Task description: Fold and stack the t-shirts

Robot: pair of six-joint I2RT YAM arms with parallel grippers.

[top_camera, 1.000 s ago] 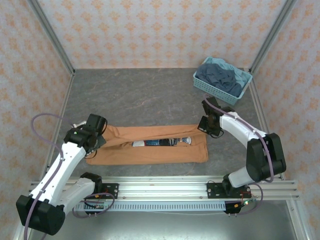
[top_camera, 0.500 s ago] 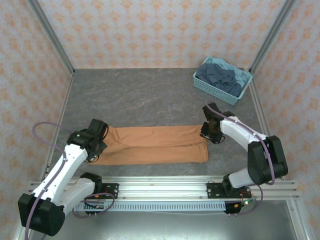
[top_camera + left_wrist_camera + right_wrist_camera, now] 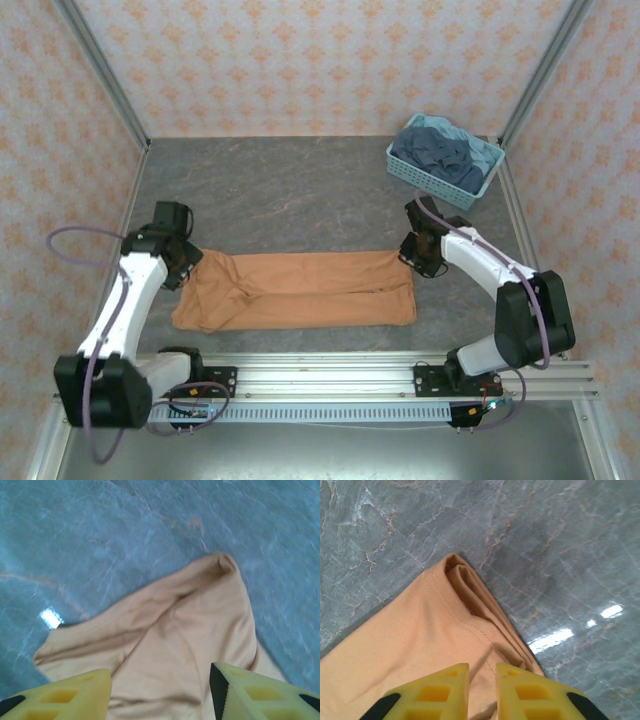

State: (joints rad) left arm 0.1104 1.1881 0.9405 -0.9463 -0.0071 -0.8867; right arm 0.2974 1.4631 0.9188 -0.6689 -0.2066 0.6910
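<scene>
The orange-tan t-shirt (image 3: 300, 295) lies on the grey table as a long strip folded lengthwise, its chest print hidden inside. My left gripper (image 3: 185, 265) hangs over the strip's rumpled left end, and its jaws (image 3: 160, 680) are partly open above the cloth (image 3: 190, 645) with nothing held. At the strip's far right corner my right gripper (image 3: 418, 255) sits low over the hem (image 3: 405, 645). Its fingers (image 3: 482, 672) stand a narrow gap apart and the cloth under them looks flat. Dark navy t-shirts (image 3: 437, 155) are heaped in the basket.
The light blue lattice basket (image 3: 440, 185) stands at the back right near the frame post. Patterned walls enclose the table on three sides. An aluminium rail (image 3: 330, 375) runs along the near edge, just in front of the shirt.
The far half of the shirt came down over the print, closing the strip. My left gripper let go and moved toward the far side of the table. The right gripper dipped toward me, then drew back.
</scene>
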